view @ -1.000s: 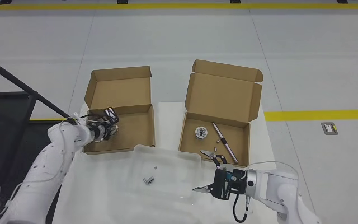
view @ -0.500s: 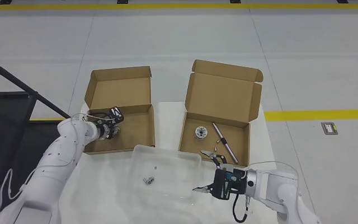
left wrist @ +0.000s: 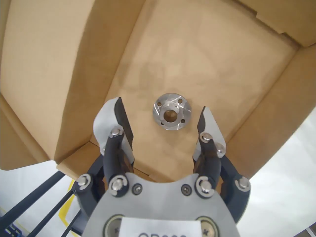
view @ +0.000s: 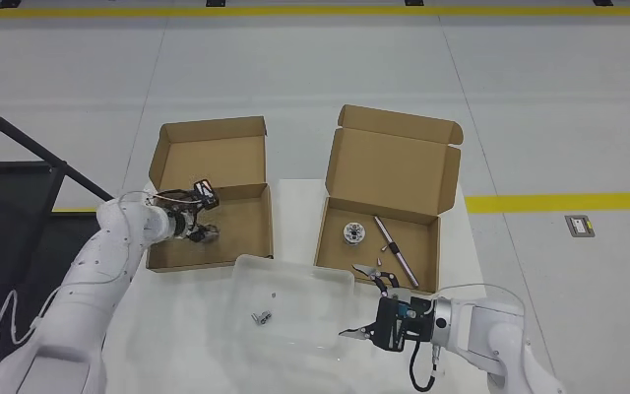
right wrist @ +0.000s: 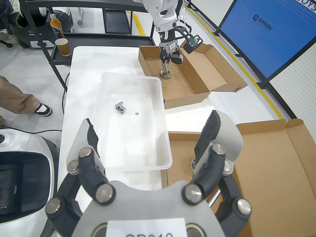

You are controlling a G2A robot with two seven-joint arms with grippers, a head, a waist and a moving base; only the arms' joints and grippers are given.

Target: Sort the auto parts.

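White table (view: 295,212) on a pale workshop floor carries a clear tub (view: 295,264) at the robot's edge, and everything else is laid out around that tub. Beyond the tub's left corner sits the left box (view: 241,236), lid thrown back so an arm can come in from above. The left gripper (view: 204,234) hangs inside this box with its jaws spread and nothing between them. A round metal flange (left wrist: 172,111) lies flat on the cardboard floor just under the fingertips, which reads as a part set down where it belongs. Inside the tub, toward its left half, a small bracket (right wrist: 120,107) and a tiny loose bit (right wrist: 136,113) lie apart from each other on the bottom. These look like the stock waiting to be sorted. Over the tub's near right corner the right gripper (right wrist: 151,120) hovers, jaws wide and empty, pointing across the tub toward those pieces, probably placed for a pick. Beyond the tub's right corner stands the right box (view: 335,251), also open. It holds a round part (view: 352,232), a slim rod (view: 389,246) and something tiny beside the rod, apparently a separate category.
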